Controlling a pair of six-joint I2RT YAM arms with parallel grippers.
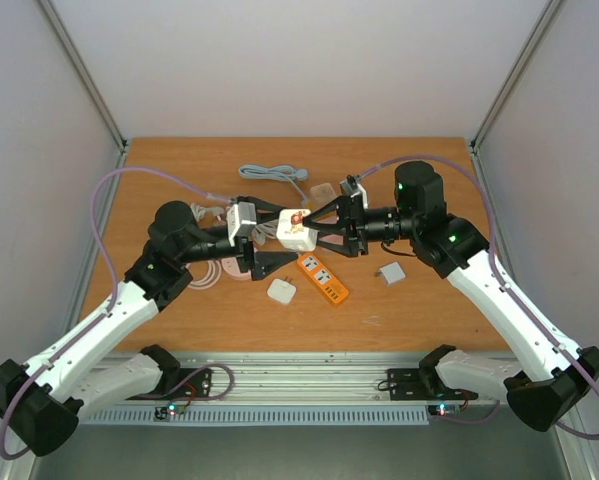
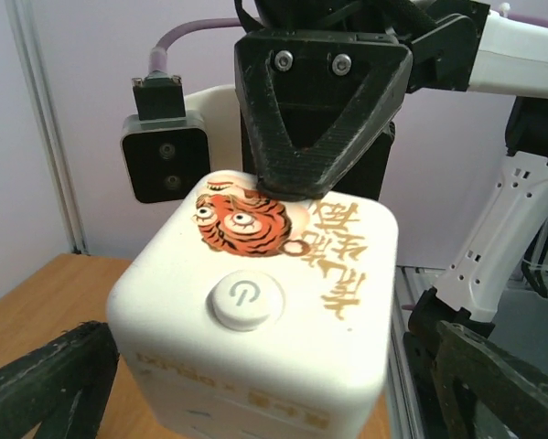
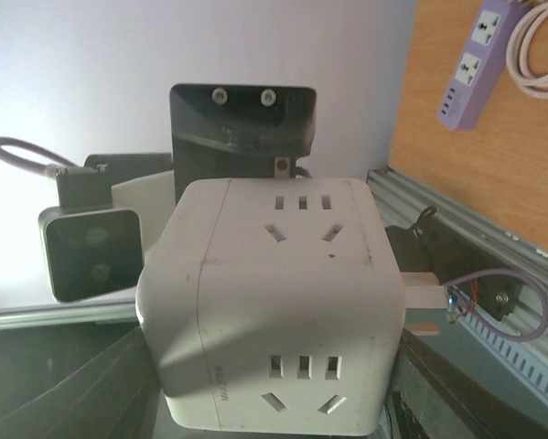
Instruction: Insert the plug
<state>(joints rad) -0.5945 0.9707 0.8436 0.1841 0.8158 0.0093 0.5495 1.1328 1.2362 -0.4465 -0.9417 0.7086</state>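
So the plug here is, as far as I can tell, the white socket cube with the tiger print. The right wrist view shows what look like metal prongs sticking out of one side. It's hanging in the air over the middle of the table, not resting on anything. The right gripper comes in from 3 o'clock and has it clamped at a medium width, with one finger planted right on the tiger. The left gripper comes in from 9 o'clock with its jaws wide, one finger on each side of the cube. It's close, but I can see a gap on at least one side, so it isn't gripping. Below, the orange power strip lies at an angle at about 5 o'clock from the cube, which is my guess for the target. A small white adapter sits at 6, another adapter at 4, and a grey cable up around 11. What worries me is that this looks like a handover. If the right lets go before the left has really bitten, that smooth rounded cube drops onto the strip. A lopsided squeeze could also twist it so the prongs don't line up with the slots. And the strip looks loose, so pushing in crooked would probably just shove it across the table.
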